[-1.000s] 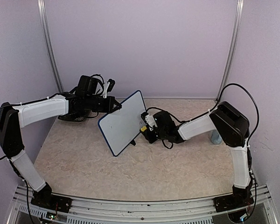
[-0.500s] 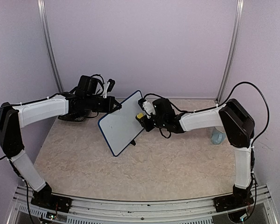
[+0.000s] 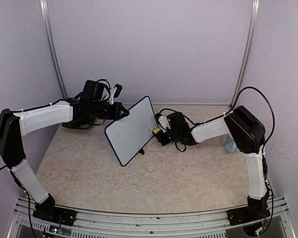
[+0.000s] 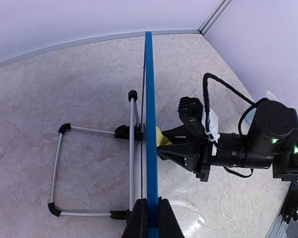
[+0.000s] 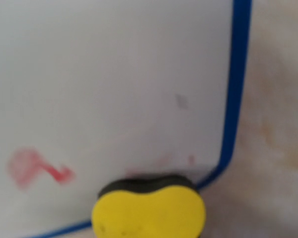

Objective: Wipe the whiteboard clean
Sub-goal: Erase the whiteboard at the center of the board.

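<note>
The whiteboard (image 3: pixel 130 131) stands tilted on the table, white with a thin blue frame (image 4: pixel 149 114). My left gripper (image 3: pixel 125 113) is shut on its upper edge, and the fingertips (image 4: pixel 139 220) pinch the frame (image 4: pixel 150 218). My right gripper (image 3: pixel 159 133) is shut on a yellow sponge (image 3: pixel 154 131) and holds it against the board's right side. In the right wrist view the sponge (image 5: pixel 149 210) presses on the board face near its lower corner and hides the fingers. A smeared red mark (image 5: pixel 35 166) and faint pink traces (image 5: pixel 161 159) are on the face.
The board's wire stand (image 4: pixel 131 148) with black feet rests on the marbled table behind the board. A pale blue container (image 3: pixel 230 145) stands at the right wall behind my right arm. A black object (image 3: pixel 77 125) lies under my left forearm.
My right gripper carried the sponge up along the board toward its top edge, then came back down to the lower corner. The left arm and the board have not moved.
</note>
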`<state>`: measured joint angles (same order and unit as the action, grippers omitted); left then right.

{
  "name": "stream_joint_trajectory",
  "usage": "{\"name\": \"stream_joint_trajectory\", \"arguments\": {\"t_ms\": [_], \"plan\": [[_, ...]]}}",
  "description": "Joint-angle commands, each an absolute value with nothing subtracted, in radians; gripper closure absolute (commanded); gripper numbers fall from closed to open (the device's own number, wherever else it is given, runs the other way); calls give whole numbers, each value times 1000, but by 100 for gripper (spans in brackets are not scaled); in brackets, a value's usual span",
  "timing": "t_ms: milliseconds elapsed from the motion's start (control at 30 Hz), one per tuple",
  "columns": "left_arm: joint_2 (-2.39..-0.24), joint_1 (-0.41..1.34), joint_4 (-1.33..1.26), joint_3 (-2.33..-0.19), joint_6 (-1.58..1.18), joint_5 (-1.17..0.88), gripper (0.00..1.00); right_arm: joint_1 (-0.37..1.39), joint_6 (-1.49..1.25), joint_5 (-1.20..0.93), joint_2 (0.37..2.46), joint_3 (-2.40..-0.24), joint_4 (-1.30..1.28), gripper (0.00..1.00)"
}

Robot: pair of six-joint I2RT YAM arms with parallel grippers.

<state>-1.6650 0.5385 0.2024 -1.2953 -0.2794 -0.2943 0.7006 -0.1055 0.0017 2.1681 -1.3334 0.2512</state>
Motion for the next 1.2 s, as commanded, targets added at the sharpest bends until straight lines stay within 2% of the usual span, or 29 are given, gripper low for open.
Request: {"name": "stream_joint_trajectory", "arguments": {"t_ms": [0,467,867,1167], "plan": [[-1690,568,309,-1282,-270,-391,100,706,-120,-13,2202,-1307,251,100],[-1692,567,308,-1282,-274,-392,100,706,-130,-64,2017,-1291,276,100],[-1697,566,308,-1281,-276,-389,100,706,-197,-139,2071,-1237,328,100],[-1695,565,308,-1282,-276,-385,100,706,-175,-97,2090,-1235,313,100]]}}
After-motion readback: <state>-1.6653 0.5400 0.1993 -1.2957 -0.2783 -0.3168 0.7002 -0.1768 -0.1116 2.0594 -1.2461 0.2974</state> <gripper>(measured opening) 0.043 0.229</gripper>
